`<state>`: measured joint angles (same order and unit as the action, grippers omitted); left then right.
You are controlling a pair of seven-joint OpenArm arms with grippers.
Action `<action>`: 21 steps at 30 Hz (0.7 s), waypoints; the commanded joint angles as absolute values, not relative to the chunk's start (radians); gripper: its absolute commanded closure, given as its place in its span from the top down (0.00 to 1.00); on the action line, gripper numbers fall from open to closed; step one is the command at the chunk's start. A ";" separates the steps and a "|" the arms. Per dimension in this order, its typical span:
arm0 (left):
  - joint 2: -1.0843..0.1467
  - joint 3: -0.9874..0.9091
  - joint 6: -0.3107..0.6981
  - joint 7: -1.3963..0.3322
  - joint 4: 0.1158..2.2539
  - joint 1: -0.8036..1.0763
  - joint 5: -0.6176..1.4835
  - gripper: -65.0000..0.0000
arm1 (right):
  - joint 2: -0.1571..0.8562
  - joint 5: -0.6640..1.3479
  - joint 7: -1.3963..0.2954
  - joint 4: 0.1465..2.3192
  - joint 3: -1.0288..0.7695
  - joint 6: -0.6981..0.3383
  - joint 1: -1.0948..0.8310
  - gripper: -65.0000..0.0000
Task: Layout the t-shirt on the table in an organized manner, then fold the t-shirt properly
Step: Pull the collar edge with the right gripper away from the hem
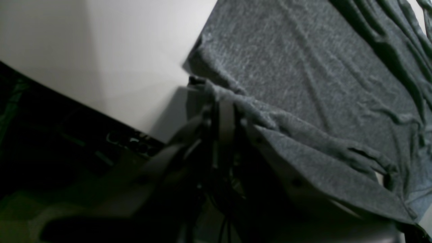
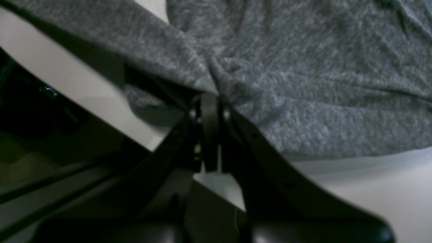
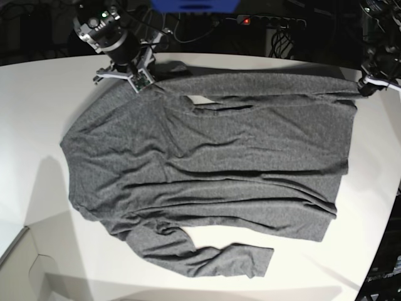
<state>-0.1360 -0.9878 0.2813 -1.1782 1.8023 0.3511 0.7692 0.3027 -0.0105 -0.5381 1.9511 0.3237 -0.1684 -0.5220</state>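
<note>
The dark heather-grey t-shirt (image 3: 207, 163) lies spread across the white table (image 3: 37, 94), long sleeves along its far and near sides, with wrinkles over the body. My right gripper (image 3: 141, 81) is at the far left, shut on a pinch of shirt fabric (image 2: 303, 84) near the shoulder; the right wrist view shows its tips (image 2: 209, 101) closed on the cloth. My left gripper (image 3: 366, 84) is at the far right, shut on the shirt's corner (image 1: 303, 84) close to the table's edge, its tips (image 1: 222, 101) holding the cloth well above the table (image 1: 101, 50).
A power strip (image 3: 269, 22) with a red light and dark cables lie beyond the table's far edge. A blue object (image 3: 194, 5) sits at the top centre. The table's curved edge runs down the right side (image 3: 385, 207).
</note>
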 commanded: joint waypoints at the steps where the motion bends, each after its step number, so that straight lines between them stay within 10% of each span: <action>1: -0.154 -0.993 0.282 -1.164 1.817 0.352 0.785 0.00 | 0.309 -0.005 -0.518 1.965 0.323 -0.171 -0.522 0.00; 9: -0.154 -0.993 0.282 -1.159 1.816 0.352 0.783 0.00 | 0.361 -0.005 -0.516 1.936 0.331 -0.171 -0.515 0.21; 21: -0.156 -0.995 0.283 -1.153 1.787 0.352 0.687 0.00 | 0.364 -0.005 -0.516 1.939 0.325 -0.171 -0.515 0.21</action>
<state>-0.1402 -0.9867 0.2817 -1.1641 1.7756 0.3500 0.6807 0.3576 -0.0105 -0.5373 1.9194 0.3275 -0.1684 -0.5133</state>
